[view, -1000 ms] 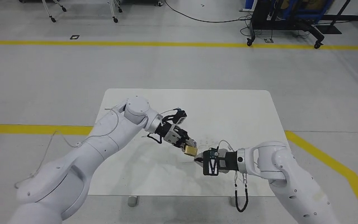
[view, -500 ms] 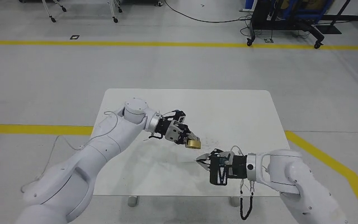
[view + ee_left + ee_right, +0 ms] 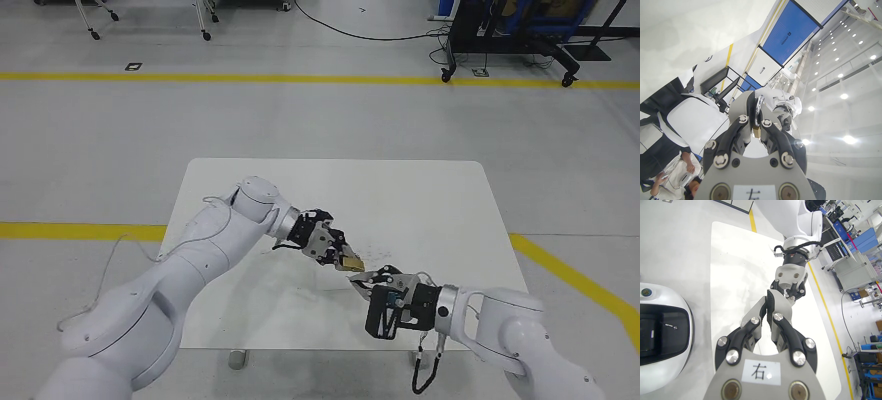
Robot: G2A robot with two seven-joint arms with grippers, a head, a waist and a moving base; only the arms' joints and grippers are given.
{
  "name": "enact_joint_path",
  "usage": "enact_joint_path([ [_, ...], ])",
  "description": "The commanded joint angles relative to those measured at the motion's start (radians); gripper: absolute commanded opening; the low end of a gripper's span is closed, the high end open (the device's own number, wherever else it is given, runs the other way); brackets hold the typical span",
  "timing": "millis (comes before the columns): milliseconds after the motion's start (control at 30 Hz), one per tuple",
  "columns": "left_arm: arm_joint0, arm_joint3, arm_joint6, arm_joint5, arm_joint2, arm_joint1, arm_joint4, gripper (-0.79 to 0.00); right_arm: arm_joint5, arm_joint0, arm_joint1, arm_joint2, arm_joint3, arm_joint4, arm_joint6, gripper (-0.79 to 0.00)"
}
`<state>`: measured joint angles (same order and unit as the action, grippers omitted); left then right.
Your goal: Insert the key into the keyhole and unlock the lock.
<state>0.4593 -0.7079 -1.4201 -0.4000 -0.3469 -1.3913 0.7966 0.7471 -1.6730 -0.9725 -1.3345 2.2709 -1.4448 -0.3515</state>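
Lock, brass-bodied, hung clamped in the left gripper just below the centre of the top view, held over the white desk. In the left wrist view its chrome shackle ran between the two pads, with the brass body nearer the palm. The right gripper was just to the lower right of the lock, its tip aimed at it; whether the two touched could not be told. Its fingers were pressed together in the middle of the right wrist view, and no key could be made out between them.
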Motion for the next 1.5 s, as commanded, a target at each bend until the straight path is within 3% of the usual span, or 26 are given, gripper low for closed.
enact_joint_path([
  [0,-0.004,0.012,-0.005,0.005,0.007,-0.006,0.004,-0.785,-0.009,0.003,0.0,0.003,0.006,-0.007,-0.007,-0.785],
  [400,-0.028,0.076,-0.026,0.026,0.048,-0.035,0.029,-0.785,-0.03,0.008,0.002,0.036,0.028,-0.076,-0.089,-0.785],
  [633,-0.036,0.1,-0.03,0.03,0.062,-0.046,0.044,-0.785,-0.103,0.021,-0.004,0.099,0.046,-0.184,-0.156,-0.785],
  [1200,-0.052,0.134,-0.017,0.017,0.08,-0.063,0.051,-0.785,-0.255,0.009,-0.018,0.196,0.079,-0.387,-0.264,-0.785],
  [1467,-0.048,0.137,-0.013,0.013,0.065,-0.066,0.032,-0.785,-0.261,0.028,-0.028,0.246,0.077,-0.43,-0.317,-0.785],
])
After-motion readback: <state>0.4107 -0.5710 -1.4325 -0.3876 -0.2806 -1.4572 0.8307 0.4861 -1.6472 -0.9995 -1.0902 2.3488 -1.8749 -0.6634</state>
